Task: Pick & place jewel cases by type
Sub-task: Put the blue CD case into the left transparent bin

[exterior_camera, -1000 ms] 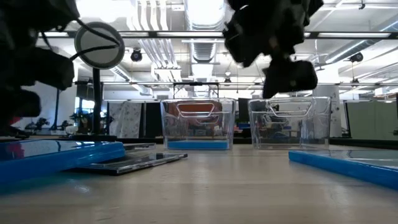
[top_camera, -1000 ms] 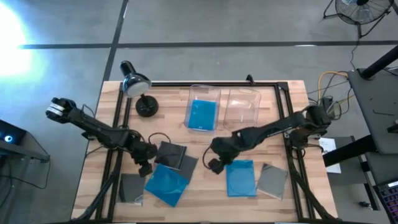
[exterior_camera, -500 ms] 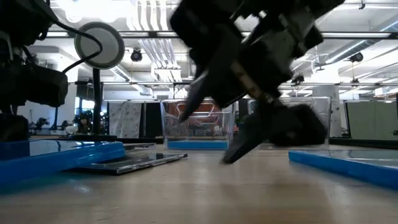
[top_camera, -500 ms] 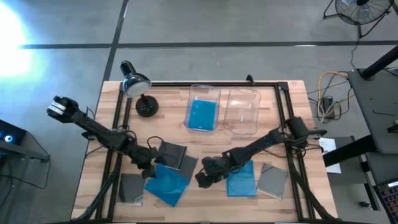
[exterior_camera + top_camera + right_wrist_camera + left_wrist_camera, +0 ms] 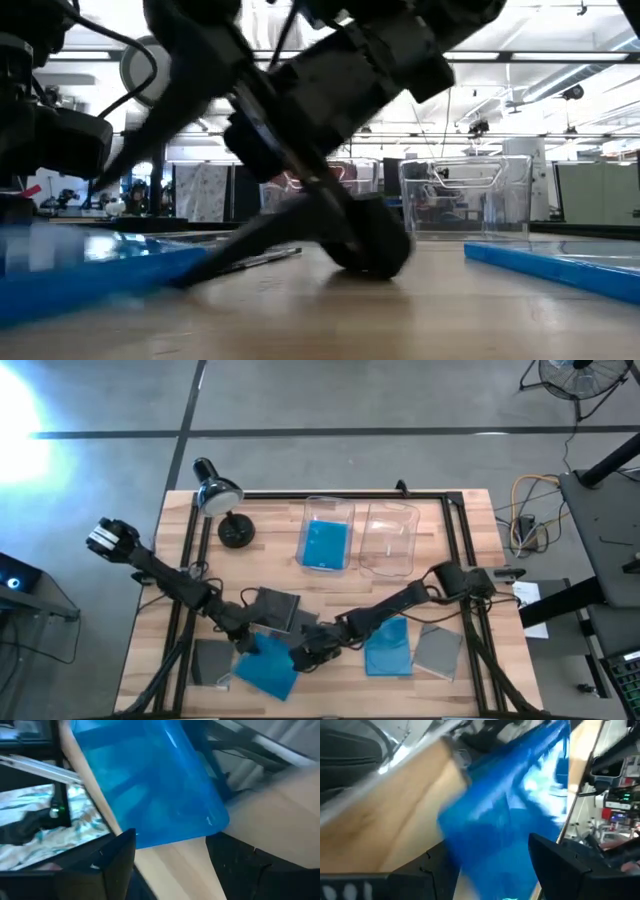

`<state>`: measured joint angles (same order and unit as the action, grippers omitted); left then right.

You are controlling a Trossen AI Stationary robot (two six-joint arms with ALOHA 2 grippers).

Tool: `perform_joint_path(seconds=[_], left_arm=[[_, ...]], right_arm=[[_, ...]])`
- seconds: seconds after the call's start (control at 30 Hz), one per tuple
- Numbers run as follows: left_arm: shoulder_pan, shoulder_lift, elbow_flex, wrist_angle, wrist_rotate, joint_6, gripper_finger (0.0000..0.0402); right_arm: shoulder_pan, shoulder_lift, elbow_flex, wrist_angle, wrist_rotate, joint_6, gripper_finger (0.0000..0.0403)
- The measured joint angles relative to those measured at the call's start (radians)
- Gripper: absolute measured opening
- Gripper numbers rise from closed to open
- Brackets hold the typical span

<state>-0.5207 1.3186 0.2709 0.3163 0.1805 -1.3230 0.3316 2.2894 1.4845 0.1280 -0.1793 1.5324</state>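
Now, both grippers' fingers spread, left gripper (image 5: 252, 646), right gripper (image 5: 303, 657), flanking blue jewel case (image 5: 268, 665)

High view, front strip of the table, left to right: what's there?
Dark grey case → blue case with the left hand at it → right hand → blue case → dark grey case.

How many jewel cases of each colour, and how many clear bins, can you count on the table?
Blue jewel cases: 3
Grey jewel cases: 4
Clear bins: 2
Total: 9
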Motion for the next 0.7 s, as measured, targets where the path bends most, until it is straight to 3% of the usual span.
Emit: perform_joint_path(seconds=[0.43,0.7], left_arm=[[-0.036,0.196,0.174,0.023,-0.019,0.158,0.0213],[-0.042,0.208,0.19,0.019,-0.041,0.215,0.0213]], right_arm=[[-0.007,-0.053,0.024,-0.019,0.149,-0.185,0.0213],[-0.001,-0.082,0.027,-0.06,0.115,-0.239,0.021]])
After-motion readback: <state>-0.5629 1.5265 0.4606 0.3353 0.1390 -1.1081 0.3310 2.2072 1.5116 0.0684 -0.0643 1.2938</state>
